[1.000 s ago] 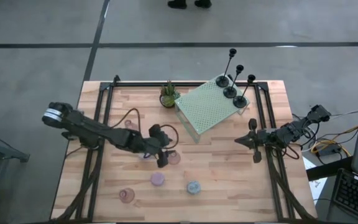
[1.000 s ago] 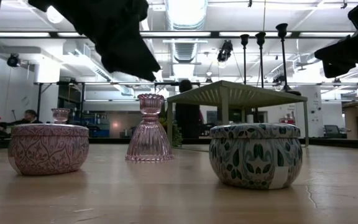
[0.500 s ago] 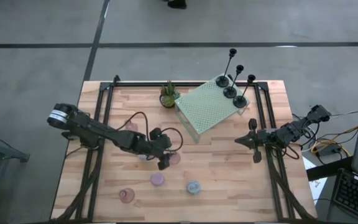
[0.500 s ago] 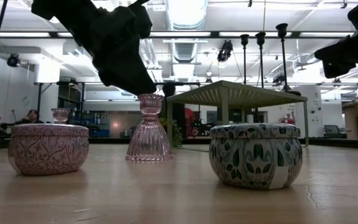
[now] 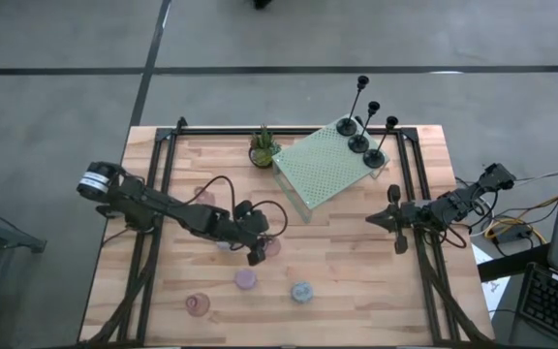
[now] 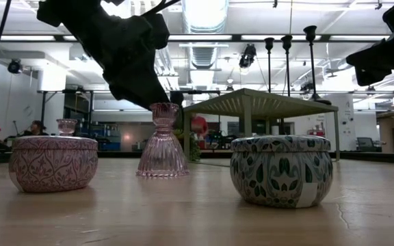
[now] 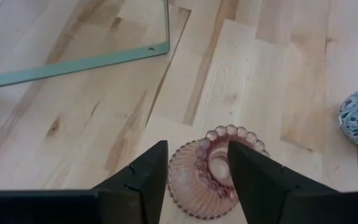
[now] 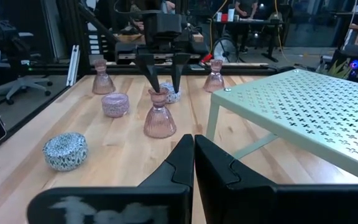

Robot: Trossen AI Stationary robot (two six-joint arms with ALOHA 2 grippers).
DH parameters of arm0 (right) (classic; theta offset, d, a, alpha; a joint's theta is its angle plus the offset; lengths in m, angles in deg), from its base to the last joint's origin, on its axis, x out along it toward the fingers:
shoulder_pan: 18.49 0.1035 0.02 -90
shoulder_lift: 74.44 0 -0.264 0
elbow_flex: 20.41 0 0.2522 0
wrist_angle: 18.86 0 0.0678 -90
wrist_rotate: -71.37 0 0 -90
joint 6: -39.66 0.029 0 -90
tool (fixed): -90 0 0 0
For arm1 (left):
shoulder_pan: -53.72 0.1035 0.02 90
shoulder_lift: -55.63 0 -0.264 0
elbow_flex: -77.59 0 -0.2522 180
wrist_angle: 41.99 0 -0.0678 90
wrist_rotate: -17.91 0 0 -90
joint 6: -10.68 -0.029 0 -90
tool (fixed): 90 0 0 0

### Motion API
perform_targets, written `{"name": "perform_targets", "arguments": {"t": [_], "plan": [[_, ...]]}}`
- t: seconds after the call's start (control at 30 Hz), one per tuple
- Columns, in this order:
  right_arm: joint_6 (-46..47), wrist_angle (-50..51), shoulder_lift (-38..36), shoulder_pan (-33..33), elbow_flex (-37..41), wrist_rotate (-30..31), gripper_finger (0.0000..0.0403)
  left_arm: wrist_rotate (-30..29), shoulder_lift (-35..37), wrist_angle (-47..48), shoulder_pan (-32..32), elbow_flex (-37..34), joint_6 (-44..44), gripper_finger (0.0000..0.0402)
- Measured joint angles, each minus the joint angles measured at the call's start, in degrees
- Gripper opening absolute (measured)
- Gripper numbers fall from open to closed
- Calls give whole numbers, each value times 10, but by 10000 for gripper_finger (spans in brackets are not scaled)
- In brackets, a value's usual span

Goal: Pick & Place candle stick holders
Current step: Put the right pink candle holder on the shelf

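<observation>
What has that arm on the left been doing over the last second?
The left gripper has come down over the pink glass holder, and its fingers have narrowed around the holder's neck. The holder still stands on the table, not lifted. The right gripper stayed shut and waiting at the table's right side. The tins and the black holders on the green platform did not move.

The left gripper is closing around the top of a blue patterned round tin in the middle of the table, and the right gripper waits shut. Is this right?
Not quite. The left gripper straddles the beaded top of a pink ribbed glass candle holder, as the left wrist view shows; the rest holds, the right gripper waits shut.
</observation>
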Motion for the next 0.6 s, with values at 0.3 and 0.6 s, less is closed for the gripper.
{"name": "perform_targets", "arguments": {"t": [0.3, 0.6], "plan": [[-2, 0, 0, 0, 0, 0, 8, 8, 4, 5, 3, 0, -5, 100], [0, 0, 0, 0, 0, 0, 8, 24, 6, 0, 12, 0, -30, 20]]}}
